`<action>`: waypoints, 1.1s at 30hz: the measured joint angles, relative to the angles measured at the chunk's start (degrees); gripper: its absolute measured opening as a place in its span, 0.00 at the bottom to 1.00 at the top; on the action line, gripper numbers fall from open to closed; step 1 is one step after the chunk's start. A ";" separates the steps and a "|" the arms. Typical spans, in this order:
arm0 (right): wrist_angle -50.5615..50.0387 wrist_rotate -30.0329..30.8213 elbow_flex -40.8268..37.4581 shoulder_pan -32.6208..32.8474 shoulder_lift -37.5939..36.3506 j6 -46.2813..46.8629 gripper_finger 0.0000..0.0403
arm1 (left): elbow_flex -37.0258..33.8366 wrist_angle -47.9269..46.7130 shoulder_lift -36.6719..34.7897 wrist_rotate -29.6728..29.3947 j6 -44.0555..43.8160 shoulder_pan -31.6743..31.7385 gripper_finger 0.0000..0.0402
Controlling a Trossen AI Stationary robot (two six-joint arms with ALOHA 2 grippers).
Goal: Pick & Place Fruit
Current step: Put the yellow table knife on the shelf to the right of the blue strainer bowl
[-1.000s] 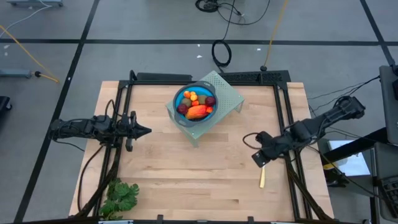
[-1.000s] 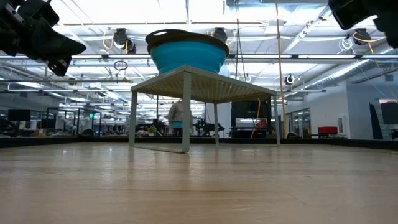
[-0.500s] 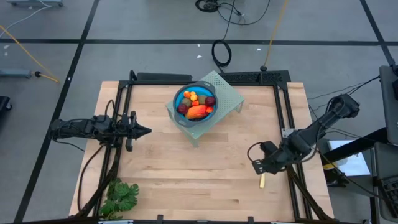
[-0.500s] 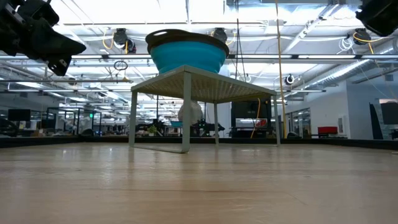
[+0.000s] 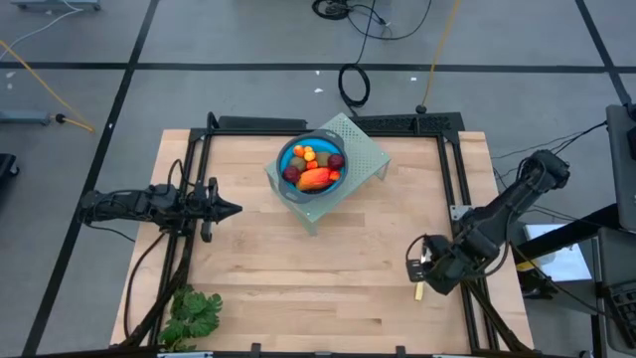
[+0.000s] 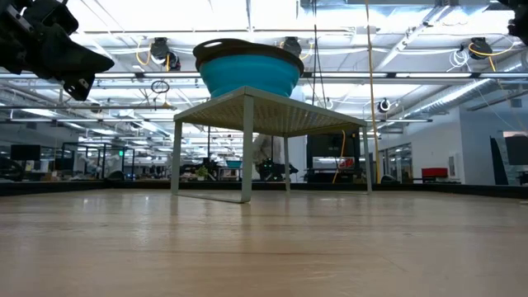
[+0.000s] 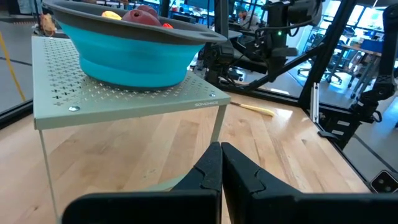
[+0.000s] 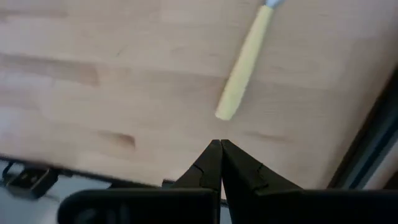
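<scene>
Orange, red and brown-green fruit (image 5: pixel 315 167) sits heaped in the blue bowl (image 5: pixel 286 157), and the bowl rests on the pale perforated stand (image 5: pixel 363 147) at the far middle of the wooden table (image 5: pixel 298 268). None of it has shifted over the last second; the left wrist view shows the pieces just topping the bowl's rim.

Right gripper (image 5: pixel 411 269): fingers pressed together, holding nothing. It has swung toward the near right corner of the table over the past second, away from the bowl, and now hangs just over the yellow-handled knife (image 5: pixel 418 289). In the right wrist view the closed tips point down at the handle's end, apart from it, not touching. In the low view this arm has all but left the picture, only a sliver showing at the upper right.

Left gripper (image 5: pixel 231 210): fingers also pressed together, empty, parked at the left edge of the table, aimed at the stand. Unmoved across the second.

Green leafy bunch (image 5: pixel 193 312) lies at the near left corner, untouched.

Judgement: the moving arm is heading away from the fruit, so no pick has begun. With every piece in the bowl and both claws shut and empty, the picking is yet to begin.
</scene>
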 joint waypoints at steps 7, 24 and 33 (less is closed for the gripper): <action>-1.97 -0.11 -0.02 0.68 0.52 4.52 0.00 | 0.00 0.00 0.00 0.00 -0.02 0.00 0.00; -1.68 -0.09 -0.02 0.90 0.24 2.68 0.02 | 0.02 0.87 0.00 -0.01 -0.63 0.00 0.00; -1.66 -0.04 -0.02 0.90 0.22 2.34 0.13 | 0.02 0.90 0.00 -0.02 -0.81 0.00 0.00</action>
